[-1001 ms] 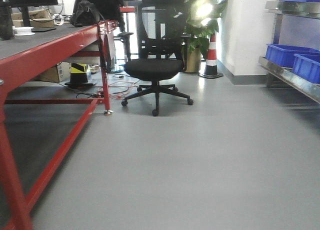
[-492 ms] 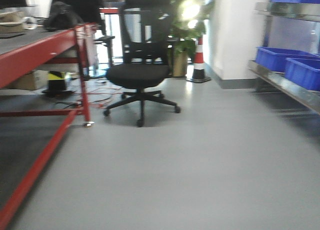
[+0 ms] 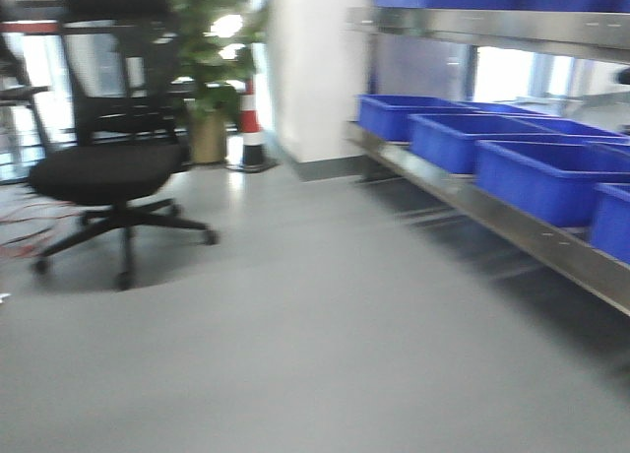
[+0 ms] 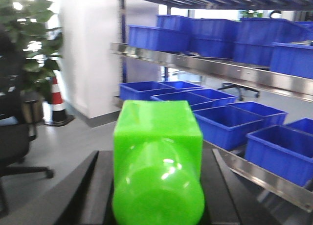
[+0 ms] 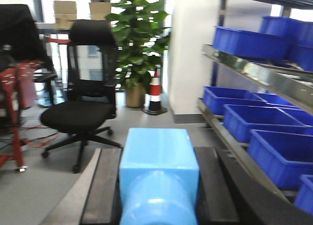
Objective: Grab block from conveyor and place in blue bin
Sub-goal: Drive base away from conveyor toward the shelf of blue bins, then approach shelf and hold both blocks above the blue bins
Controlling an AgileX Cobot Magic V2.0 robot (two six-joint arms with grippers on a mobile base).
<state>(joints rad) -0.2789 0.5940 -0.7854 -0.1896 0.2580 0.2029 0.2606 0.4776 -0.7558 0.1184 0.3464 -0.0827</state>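
The light-blue block (image 5: 159, 176) fills the bottom of the right wrist view, with my right gripper (image 5: 159, 151) shut on it between black pads (image 5: 105, 186). My left gripper (image 4: 156, 154) is shut on a bright green block (image 4: 156, 161) of the same shape. Blue bins (image 3: 551, 177) stand in a row on a low steel shelf (image 3: 492, 217) to the right, and they also show as the bins (image 4: 230, 122) in the left wrist view and the bins (image 5: 254, 120) in the right wrist view. Only a bit of the conveyor's red frame (image 5: 14, 112) shows at the far left.
A black office chair (image 3: 103, 172) stands on the grey floor at the left. Behind it are a potted plant (image 3: 207, 49) and a red-and-white traffic cone (image 3: 249, 128) beside a white pillar (image 3: 315, 69). More blue bins (image 4: 215, 34) sit on an upper shelf.
The front view has swung to the right. The red conveyor slid out at the left, the chair moved left, and the shelf of blue bins came in on the right.
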